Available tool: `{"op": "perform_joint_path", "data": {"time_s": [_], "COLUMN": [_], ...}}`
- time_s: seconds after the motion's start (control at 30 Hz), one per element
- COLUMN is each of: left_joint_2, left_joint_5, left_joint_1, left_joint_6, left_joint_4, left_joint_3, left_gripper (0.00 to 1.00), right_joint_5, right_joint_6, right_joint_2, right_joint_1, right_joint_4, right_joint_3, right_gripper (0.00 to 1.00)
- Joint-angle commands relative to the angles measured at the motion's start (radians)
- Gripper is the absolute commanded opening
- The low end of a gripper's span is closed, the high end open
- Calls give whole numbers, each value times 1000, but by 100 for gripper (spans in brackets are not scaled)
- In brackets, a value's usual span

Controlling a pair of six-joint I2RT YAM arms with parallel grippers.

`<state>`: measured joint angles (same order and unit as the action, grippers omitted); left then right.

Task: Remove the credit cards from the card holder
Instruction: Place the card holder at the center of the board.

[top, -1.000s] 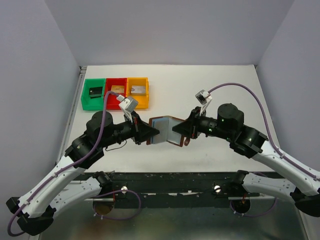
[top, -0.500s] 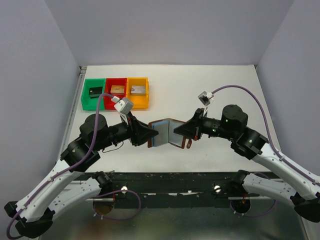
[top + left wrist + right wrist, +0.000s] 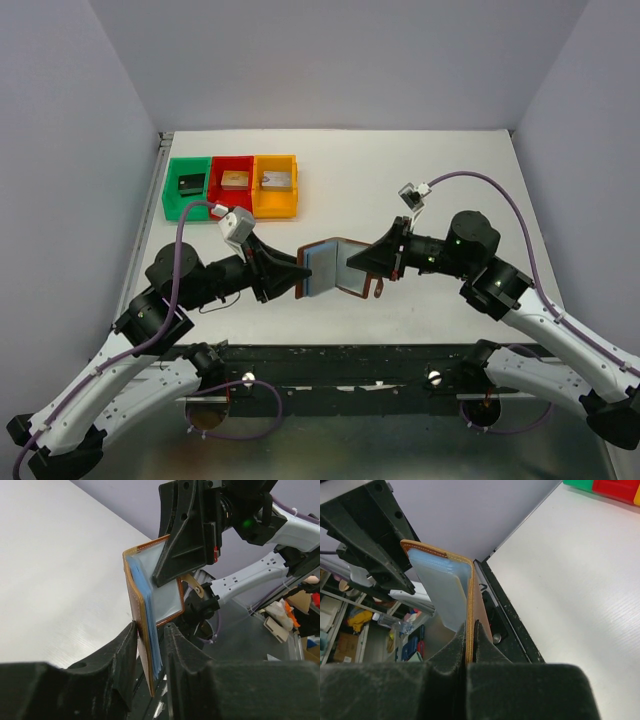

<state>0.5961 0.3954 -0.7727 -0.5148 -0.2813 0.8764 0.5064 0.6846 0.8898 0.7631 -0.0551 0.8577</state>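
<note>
— Right gripper (image 3: 352,266) is clamping, jaws together, on the right-hand flap of the card holder (image 3: 330,262). In its wrist view the black fingers (image 3: 451,652) are pinching the stitched leather edge with no gap showing. Are you reading the left the same?

— Not quite. Left gripper (image 3: 298,275) is straddling the other flap, its fingertips standing apart on either side of it. One is touching the leather back. Whether the pair is actually pressing, I cannot tell.

— Noting that. Where is the holder sitting?

— It is being held open like a book, upright, in the air between the two grippers, above the front of the white table (image 3: 450,170). Brown leather outside, orange-tan stitched rim, pale blue-grey lining. A small strap (image 3: 192,582) with a round metal snap is dangling by the right flap.

— Cards?

— The cards (image 3: 150,630) are sitting in the left flap, showing as thin stacked pale blue edges, slightly fanned. The face of the stack is turning toward the right wrist camera.

— Any writing elsewhere?

— Marks at the back left are too small to read. A black block (image 3: 188,183) is lying in the green bin (image 3: 187,161), a tan block (image 3: 234,179) in the red bin (image 3: 232,160), a grey block (image 3: 277,180) in the orange bin (image 3: 276,159). The bins are looking like smooth square plastic, side by side. The table is showing fine ribbing in the left wrist view.
</note>
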Motion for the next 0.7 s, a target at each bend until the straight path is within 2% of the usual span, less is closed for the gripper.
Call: {"op": "perform_joint_path", "data": {"time_s": [0.0, 0.57, 0.67], "left_joint_2": [-25, -4, 11], "left_joint_5": [39, 36, 34], "left_joint_1": [4, 4, 4], "left_joint_6": [24, 19, 19], "left_joint_4": [44, 63, 60], "left_joint_3": [-25, -36, -34], "left_gripper": [31, 20, 12], "right_joint_5": [61, 101, 101], "right_joint_6": [41, 41, 29], "right_joint_2": [-20, 0, 0], "right_joint_1": [-13, -13, -16], "right_joint_4": [98, 104, 86], "right_joint_3": [-16, 0, 1], "right_gripper": [0, 0, 0]}}
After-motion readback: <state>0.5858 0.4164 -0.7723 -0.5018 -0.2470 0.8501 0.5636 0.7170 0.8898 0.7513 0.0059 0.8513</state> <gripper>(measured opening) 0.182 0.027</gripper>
